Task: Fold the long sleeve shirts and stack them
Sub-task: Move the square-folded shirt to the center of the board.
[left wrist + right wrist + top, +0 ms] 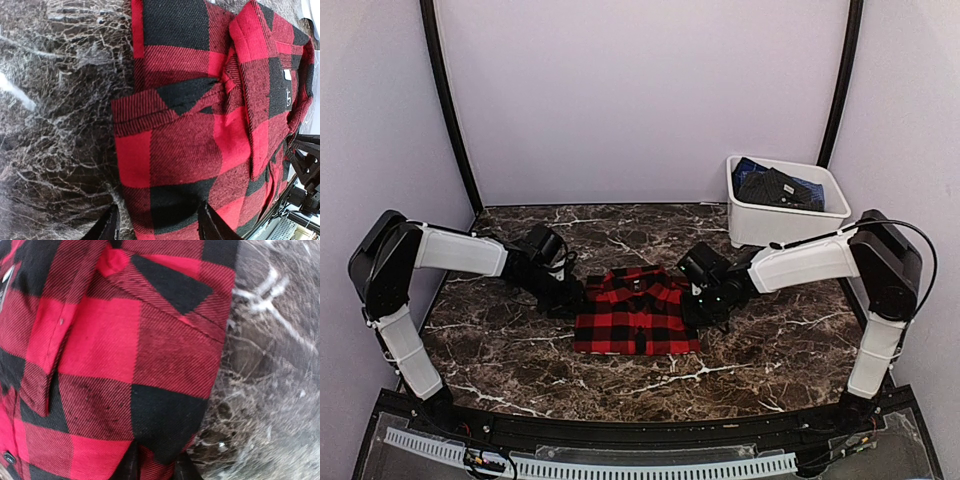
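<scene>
Long sleeve shirt (638, 312) sits folded into a neat rectangle in the middle of the marble-patterned table (510, 350), red-and-black check facing up. Its collar lies toward the far side, white neck label (287, 95) showing. Left gripper (570, 298) is down at the shirt's left edge. From its wrist view the two fingers (107, 227) are only partly open, with the checked cloth of the shirt's left edge held between them. Over on the shirt's right edge, the right gripper (707, 305) is low against the fabric (its fingers much closer together). Its wrist view shows a ridge of checked cloth caught between them, so it is clenched on the shirt's right edge. In the far right corner of the table, the white tub (785, 228) holds a dark garment (775, 187), well apart from the shirt.
</scene>
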`<state>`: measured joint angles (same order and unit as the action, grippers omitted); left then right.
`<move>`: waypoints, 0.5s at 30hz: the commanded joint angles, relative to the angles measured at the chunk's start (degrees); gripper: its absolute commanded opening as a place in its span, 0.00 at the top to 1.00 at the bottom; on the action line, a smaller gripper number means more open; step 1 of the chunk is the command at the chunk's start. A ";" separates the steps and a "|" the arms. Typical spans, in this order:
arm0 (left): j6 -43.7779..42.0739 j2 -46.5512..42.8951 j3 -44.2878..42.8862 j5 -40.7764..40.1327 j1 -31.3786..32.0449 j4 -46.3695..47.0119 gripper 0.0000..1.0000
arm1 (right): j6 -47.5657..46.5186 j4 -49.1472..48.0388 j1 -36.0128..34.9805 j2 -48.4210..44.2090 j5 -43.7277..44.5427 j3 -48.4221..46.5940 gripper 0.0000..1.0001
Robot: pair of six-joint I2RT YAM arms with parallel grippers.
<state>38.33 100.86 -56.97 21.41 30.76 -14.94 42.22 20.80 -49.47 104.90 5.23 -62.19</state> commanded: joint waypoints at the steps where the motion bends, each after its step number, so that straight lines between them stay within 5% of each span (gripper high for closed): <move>1: -0.92 -2.47 -1.47 -1.13 0.26 -1.48 0.48 | 2.40 2.82 -0.62 0.79 2.39 0.01 0.95; 15: -1.36 -3.41 -2.62 0.86 0.26 -1.77 0.49 | 5.52 15.46 9.97 -17.16 6.68 15.03 1.00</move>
<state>37.87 100.27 -58.22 21.45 30.76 -15.14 46.02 28.10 -43.33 92.86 9.39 -50.83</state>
